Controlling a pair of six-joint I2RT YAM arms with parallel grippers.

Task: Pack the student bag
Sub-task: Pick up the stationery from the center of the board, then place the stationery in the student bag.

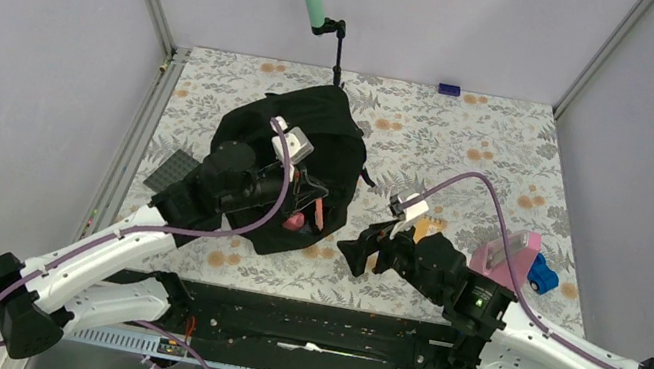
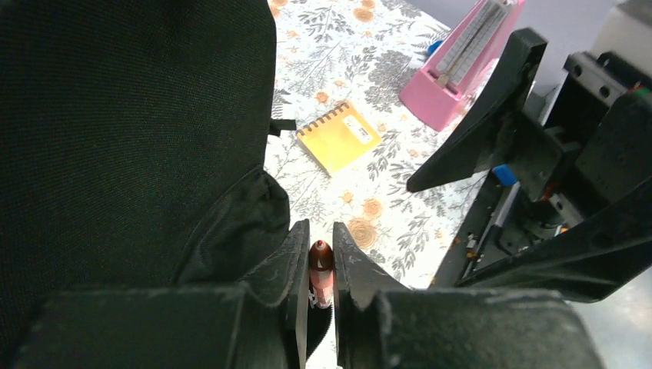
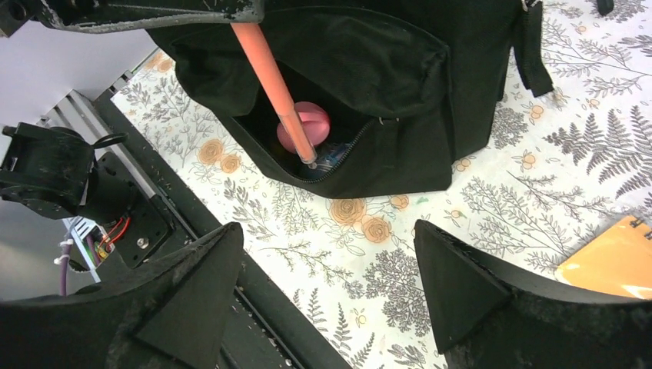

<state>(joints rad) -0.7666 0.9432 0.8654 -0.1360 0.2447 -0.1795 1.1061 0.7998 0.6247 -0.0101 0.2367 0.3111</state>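
Across the left half of a floral-patterned table (image 1: 514, 136), the student bag (image 1: 337, 131) is lying with its front pocket unzipped and gaping toward the near edge. Over that pocket the left gripper (image 2: 321, 233) is hovering, jaws pinching a salmon-orange pen (image 3: 269, 69) — the pen is hanging tip-down, its point reaching into the open pocket beside a round pink object (image 3: 311, 119). Close to the middle of the near edge, the right gripper (image 3: 327, 284) is facing the bag with jaws spread wide, gripping nothing. A yellow spiral notebook (image 2: 338, 138) is resting just right of the table's middle, and a pink wedge-shaped item (image 2: 461, 61) toward the right edge.
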